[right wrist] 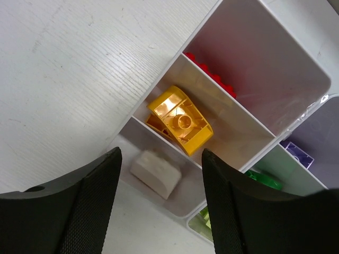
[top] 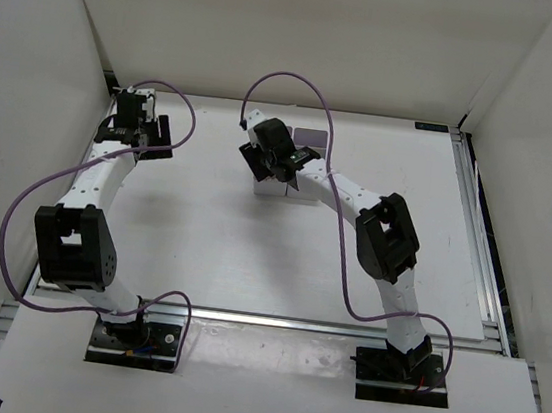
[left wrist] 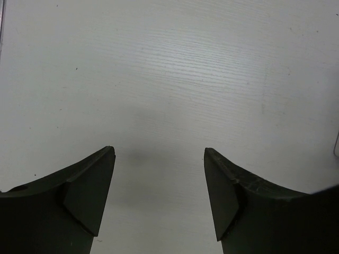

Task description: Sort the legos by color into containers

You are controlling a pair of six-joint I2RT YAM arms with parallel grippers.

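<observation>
The block of translucent-white bins (right wrist: 265,124) fills the right wrist view and is partly hidden under my right wrist in the top view (top: 309,142). One bin holds a yellow-orange brick (right wrist: 180,119), one a white brick (right wrist: 157,173). Red bricks (right wrist: 212,76), a purple brick (right wrist: 297,153), a green brick (right wrist: 264,179) and a lime brick (right wrist: 204,221) lie in other bins. My right gripper (right wrist: 159,159) is open and empty just above the white brick's bin. My left gripper (left wrist: 159,153) is open and empty over bare table at the far left (top: 138,119).
White walls enclose the table on the left, back and right. A metal rail (top: 476,221) runs along the table's right edge. Purple cables loop from both arms.
</observation>
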